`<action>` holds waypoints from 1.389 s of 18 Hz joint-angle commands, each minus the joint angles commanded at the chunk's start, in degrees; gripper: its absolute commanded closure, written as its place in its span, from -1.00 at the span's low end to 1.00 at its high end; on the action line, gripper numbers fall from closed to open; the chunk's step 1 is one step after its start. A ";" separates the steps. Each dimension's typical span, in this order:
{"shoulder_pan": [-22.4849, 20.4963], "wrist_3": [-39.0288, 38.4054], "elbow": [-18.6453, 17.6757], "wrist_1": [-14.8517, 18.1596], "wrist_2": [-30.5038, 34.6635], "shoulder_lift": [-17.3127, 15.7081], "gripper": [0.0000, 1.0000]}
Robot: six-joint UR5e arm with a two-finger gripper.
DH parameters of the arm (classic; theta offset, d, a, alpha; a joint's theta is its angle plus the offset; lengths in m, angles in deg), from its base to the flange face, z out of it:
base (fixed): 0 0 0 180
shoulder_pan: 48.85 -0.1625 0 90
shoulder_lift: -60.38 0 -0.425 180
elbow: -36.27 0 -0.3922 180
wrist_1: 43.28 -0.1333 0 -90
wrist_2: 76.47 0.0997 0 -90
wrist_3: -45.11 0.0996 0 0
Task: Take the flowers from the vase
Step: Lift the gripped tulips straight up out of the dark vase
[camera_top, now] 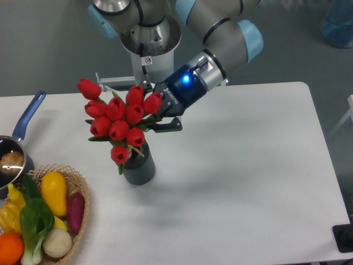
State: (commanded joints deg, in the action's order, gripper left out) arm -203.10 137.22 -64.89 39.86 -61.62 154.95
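The gripper (156,117) is clamped on the stems of the red tulip bunch (118,118), its black fingers (168,126) pressed in from the right just behind the buds, with a blue light glowing on the wrist above. The buds fan out to the left of the fingers and hang over the mouth of the dark grey ribbed vase (138,167), which stands on the white table (248,176) just below and a little left of the gripper; whether the stem ends are inside the mouth cannot be told. Far down to the left sits a wicker basket (83,221) of vegetables, and a blue-handled saucepan (19,138) is at the left edge.
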 joint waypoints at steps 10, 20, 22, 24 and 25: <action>-1.15 -2.20 -0.18 0.26 0.44 -2.81 1.00; -3.69 -4.84 0.53 -0.44 0.70 -4.22 1.00; -5.53 -4.14 0.62 -1.66 1.31 -3.61 1.00; -7.11 -3.87 0.62 -4.12 3.07 -2.74 1.00; -7.99 -3.69 1.05 -5.00 4.03 -1.42 1.00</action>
State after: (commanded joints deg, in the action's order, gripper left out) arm -211.09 133.53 -63.84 34.86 -57.59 153.53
